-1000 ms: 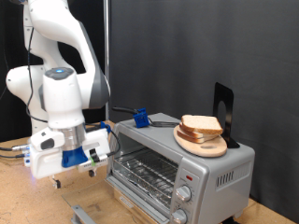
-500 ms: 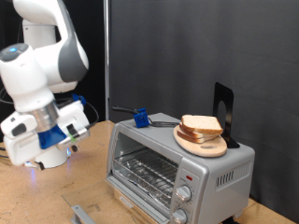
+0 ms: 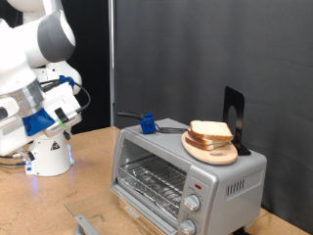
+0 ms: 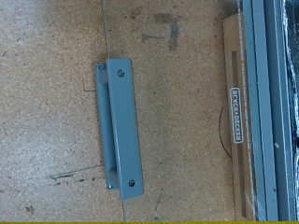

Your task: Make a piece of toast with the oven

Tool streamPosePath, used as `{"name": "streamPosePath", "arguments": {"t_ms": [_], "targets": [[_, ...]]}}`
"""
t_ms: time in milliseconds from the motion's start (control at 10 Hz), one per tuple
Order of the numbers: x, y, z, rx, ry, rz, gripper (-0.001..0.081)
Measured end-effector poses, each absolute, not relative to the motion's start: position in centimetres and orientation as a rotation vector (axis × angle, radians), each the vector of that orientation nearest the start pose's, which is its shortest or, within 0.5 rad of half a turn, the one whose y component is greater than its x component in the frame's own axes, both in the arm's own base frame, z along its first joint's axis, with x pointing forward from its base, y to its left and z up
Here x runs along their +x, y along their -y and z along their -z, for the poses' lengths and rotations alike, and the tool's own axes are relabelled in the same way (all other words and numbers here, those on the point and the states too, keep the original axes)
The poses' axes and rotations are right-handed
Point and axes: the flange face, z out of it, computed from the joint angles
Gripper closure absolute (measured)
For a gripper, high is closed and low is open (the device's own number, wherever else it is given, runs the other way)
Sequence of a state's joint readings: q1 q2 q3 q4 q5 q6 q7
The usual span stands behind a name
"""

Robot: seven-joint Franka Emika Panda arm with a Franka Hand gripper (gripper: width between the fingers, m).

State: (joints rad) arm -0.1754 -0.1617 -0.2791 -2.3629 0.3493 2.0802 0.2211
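Note:
The silver-grey oven [image 3: 227,170] stands on the wooden table at the exterior view's right, two round knobs on its front. Its door looks folded down, and the wire rack [image 3: 152,180] inside is bare. The wrist view shows the door's edge with a brand label [image 4: 238,117]. A pile of bread slices [image 3: 210,132] rests on a wooden plate on the oven's top. The piece of toast on its own is out of view. My gripper [image 3: 65,102] hangs high at the exterior view's left, well away from the oven. Nothing shows between its fingers.
A blue object [image 3: 147,124] and a black stand [image 3: 233,116] sit on the oven's top. A blue-grey bar with two screws [image 4: 120,126] is the handle of the open oven door, and also shows as the bar [image 3: 84,224] at the exterior view's bottom. The robot base [image 3: 49,155] stands left.
The arm has swung from just in front of the oven up and towards the exterior view's left. The oven and the bread pile have not moved.

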Motion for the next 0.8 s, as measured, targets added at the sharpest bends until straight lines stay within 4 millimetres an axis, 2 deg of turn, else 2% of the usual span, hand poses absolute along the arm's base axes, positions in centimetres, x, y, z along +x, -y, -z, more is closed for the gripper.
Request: {"name": "streamPosePath", "arguments": {"t_ms": [100, 300, 500, 800], "targets": [[42.7, 18.5, -38.3, -2.484, -1.15, -0.128, 0.0124], [42.8, 16.7, -40.7, -2.381, -0.99, -0.17, 0.0124], [42.5, 15.0, -43.5, -2.424, -0.733, -0.11, 0.0124], [42.1, 11.9, -47.2, -2.584, -0.356, 0.058, 0.0124]]}}
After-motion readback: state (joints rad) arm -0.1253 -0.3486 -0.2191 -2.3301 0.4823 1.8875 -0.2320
